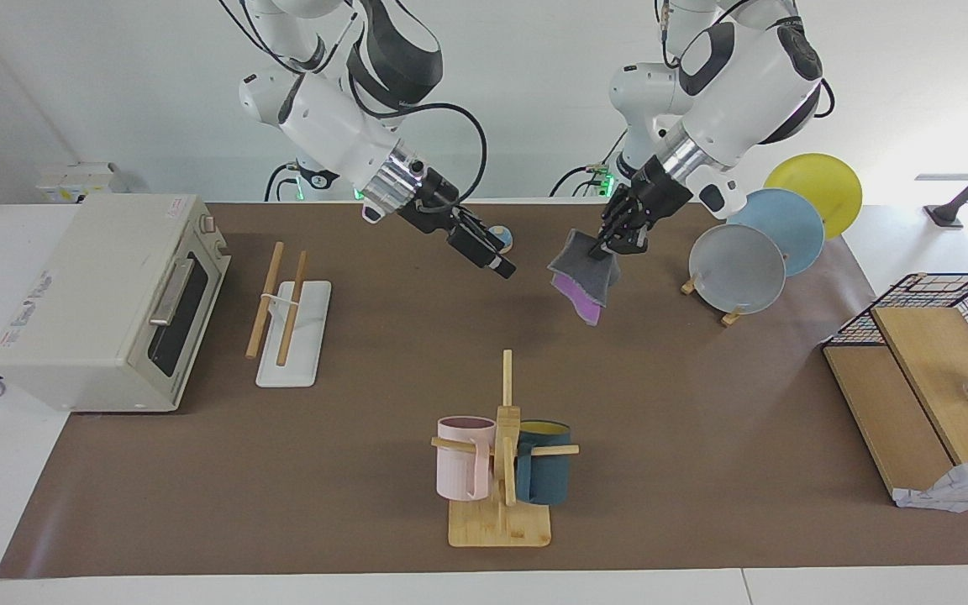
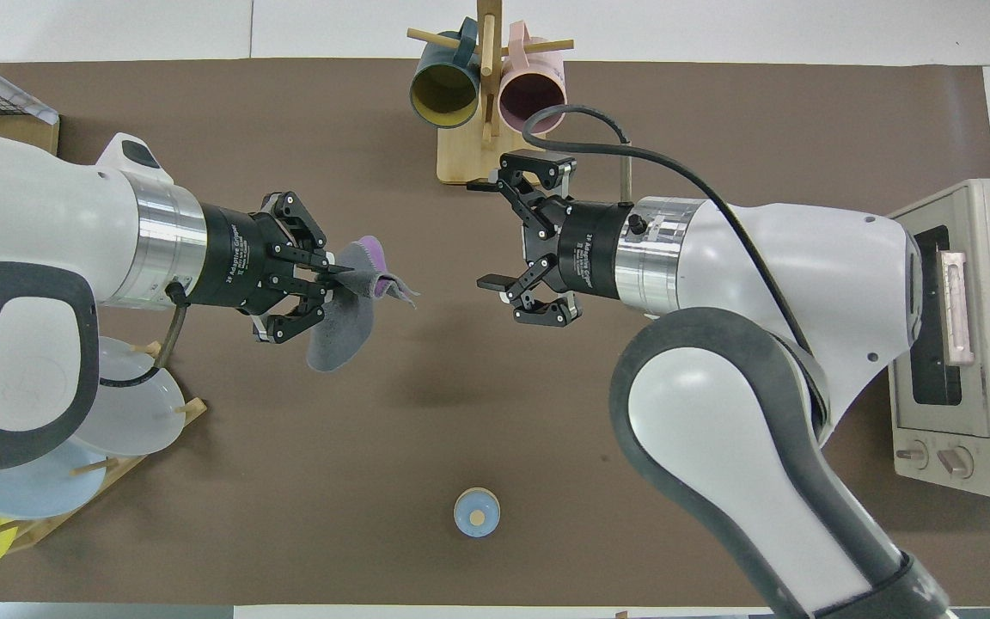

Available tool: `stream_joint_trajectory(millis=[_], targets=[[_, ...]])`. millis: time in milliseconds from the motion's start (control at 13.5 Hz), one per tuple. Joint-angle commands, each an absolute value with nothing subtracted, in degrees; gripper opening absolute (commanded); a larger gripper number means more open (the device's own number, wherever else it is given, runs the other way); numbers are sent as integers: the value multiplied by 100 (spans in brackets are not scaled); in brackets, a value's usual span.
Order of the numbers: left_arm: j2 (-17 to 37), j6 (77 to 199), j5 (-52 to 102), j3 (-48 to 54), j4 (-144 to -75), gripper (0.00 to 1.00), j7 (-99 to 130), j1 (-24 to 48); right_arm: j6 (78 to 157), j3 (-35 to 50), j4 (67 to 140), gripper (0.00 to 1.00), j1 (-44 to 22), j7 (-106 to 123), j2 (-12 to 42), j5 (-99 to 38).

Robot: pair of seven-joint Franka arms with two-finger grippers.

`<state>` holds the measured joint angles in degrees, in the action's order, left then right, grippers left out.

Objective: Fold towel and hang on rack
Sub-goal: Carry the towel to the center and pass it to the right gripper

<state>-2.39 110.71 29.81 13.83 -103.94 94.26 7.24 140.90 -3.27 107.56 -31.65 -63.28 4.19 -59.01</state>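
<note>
The towel (image 1: 585,281) (image 2: 342,322), purple on one face and dark grey on the other, hangs crumpled in the air over the brown mat. My left gripper (image 1: 606,245) (image 2: 342,273) is shut on the towel's upper edge. My right gripper (image 1: 502,265) (image 2: 482,234) is open and holds nothing; it hovers over the middle of the mat, facing the towel with a gap between them. The rack (image 1: 306,336), a white base with two wooden rods, stands beside the toaster oven at the right arm's end of the table. In the overhead view my right arm hides the rack.
A toaster oven (image 1: 106,302) (image 2: 959,335) stands at the right arm's end. A mug tree (image 1: 502,454) (image 2: 486,94) with a pink and a dark blue mug stands farthest from the robots. A plate stand (image 1: 753,252) and a wire basket (image 1: 954,294) are at the left arm's end. A small bell (image 2: 477,512) sits near the robots.
</note>
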Motion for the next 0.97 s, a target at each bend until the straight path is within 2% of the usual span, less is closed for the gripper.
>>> stream_joint_trajectory(millis=[0,297,668,742,817,891], targets=[[-404,11564,3225,1433,-10643,0,9991,835,14448,-334,10749,100,-3523,-6591,500,-6038],[-422,12101,3278,1424,-10757,0,10651,1099,14414,-343,10906,100,-3673,-6873,448,-6029],[-448,12155,3296,1424,-10793,0,10731,1134,14466,-343,10934,99,-3718,-6619,492,-5977],[-448,12155,3296,1424,-10793,0,10731,1134,14493,-343,10934,88,-3726,-6609,510,-5977],[-448,12155,3296,1424,-10793,0,10740,1134,14484,-343,10934,67,-3718,-6531,510,-5977],[-448,12155,3296,1424,-10793,0,10740,1134,14450,-343,10934,52,-3700,-6461,510,-5985]])
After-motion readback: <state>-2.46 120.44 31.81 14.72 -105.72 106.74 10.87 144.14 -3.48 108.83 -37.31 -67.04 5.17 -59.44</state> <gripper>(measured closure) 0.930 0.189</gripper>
